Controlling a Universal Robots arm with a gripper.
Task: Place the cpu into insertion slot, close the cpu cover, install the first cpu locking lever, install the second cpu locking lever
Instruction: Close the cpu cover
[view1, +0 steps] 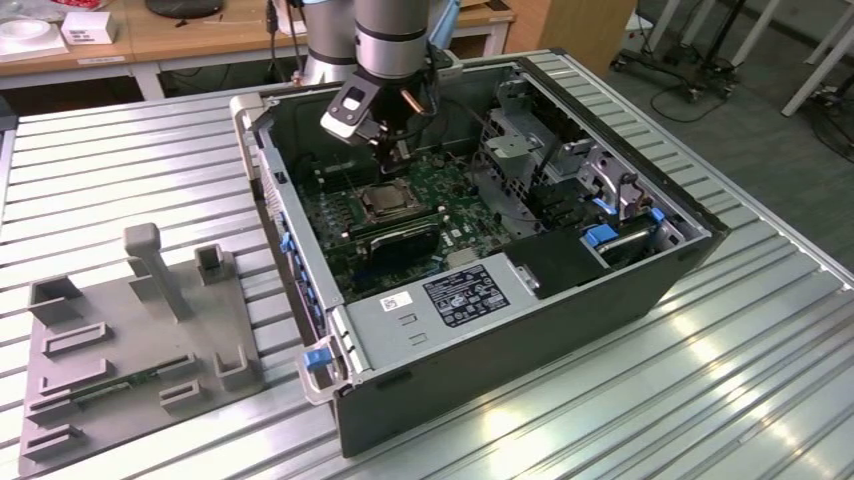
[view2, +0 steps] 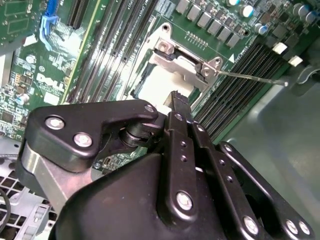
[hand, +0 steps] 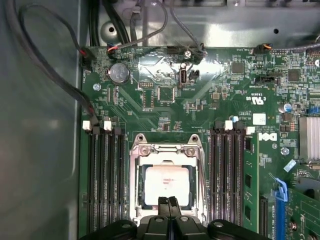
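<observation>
Exterior view: an open computer case (view1: 534, 300) lies on a ribbed metal table (view1: 694, 400), with a grey fixture plate (view1: 134, 350) beside it towards the exterior view's left. The arm reaches down into the case, and the gripper (view1: 390, 172) hangs just above the motherboard (view1: 441, 215), close over the socket area. In the first wrist view the gripper (hand: 168, 201) has its two black fingertips pressed together with nothing between them. They sit at the edge of the cpu (hand: 166, 182). The cpu, a pale square, lies flat inside the insertion slot (hand: 142, 170), whose dark rim shows around it. The cpu cover (hand: 167, 149) lies down over the slot, and its silvery frame borders the chip on the sides that show. Long black memory slots (hand: 105, 180) run along both flanks of the socket, and a coin battery (hand: 120, 72) sits farther off on the board. In the second wrist view a thin metal lever rod (view2: 250, 77) extends from the cover's corner out over the neighbouring memory slots, apart from the gripper (view2: 176, 97).
</observation>
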